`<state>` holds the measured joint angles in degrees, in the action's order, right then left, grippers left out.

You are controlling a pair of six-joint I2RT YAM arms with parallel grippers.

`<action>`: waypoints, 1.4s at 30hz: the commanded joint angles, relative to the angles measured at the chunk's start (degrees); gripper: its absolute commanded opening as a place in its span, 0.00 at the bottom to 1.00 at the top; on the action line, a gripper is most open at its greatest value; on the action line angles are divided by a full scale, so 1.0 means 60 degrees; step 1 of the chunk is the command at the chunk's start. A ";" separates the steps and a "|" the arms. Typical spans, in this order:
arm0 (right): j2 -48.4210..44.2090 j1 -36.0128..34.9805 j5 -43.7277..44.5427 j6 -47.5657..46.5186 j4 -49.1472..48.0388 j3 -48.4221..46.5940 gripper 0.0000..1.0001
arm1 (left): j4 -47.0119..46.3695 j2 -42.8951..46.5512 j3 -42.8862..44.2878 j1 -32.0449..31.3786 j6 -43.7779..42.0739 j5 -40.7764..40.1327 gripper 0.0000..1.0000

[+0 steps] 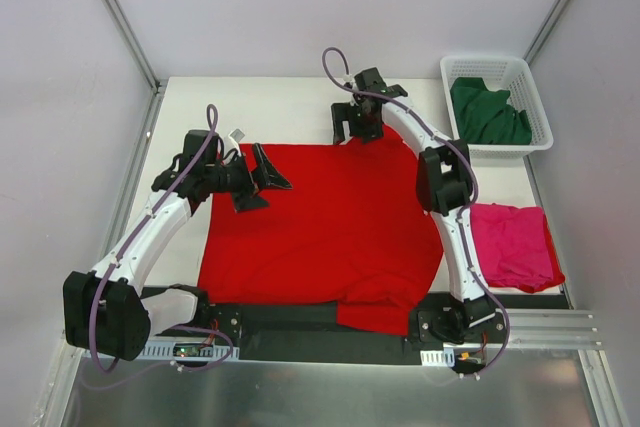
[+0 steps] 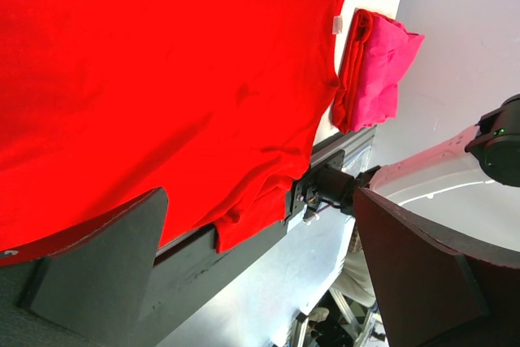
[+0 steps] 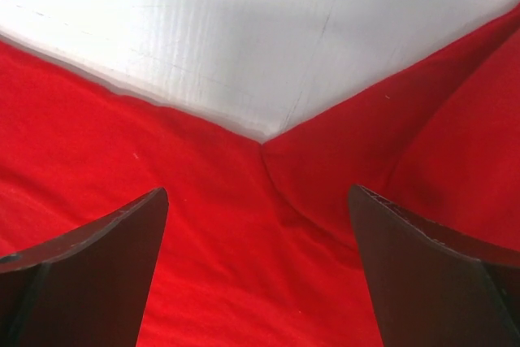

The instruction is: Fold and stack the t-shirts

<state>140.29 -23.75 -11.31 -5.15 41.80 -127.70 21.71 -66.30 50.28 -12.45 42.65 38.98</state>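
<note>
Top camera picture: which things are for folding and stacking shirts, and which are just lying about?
For the job:
red t-shirt, spread flat mid-table
pink t-shirt, folded at the right
dark green t-shirt, bunched in the basket

Just lying about:
white lattice basket, only holding the green one
table
</note>
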 commanded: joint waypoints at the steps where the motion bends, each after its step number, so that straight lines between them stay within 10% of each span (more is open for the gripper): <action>1: 0.0070 0.0018 -0.0064 0.0052 -0.0155 -0.0236 0.96 | -0.0147 0.0225 -0.0016 -0.0108 0.0025 0.0183 0.99; 22: 0.1506 -0.0319 -0.2070 0.0360 -0.1108 -0.1100 0.96 | -0.0133 0.0724 -0.0280 -0.0108 0.0449 0.0519 0.99; 42: -0.0017 -0.0319 -0.0063 0.0755 -0.2792 -0.0426 0.96 | -0.0133 0.0709 -0.0236 -0.0108 0.0479 0.0608 0.99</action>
<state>143.44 -25.36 -12.38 -1.89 28.67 -129.27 21.71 -63.26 48.80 -12.45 44.62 40.51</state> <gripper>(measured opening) 0.959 0.993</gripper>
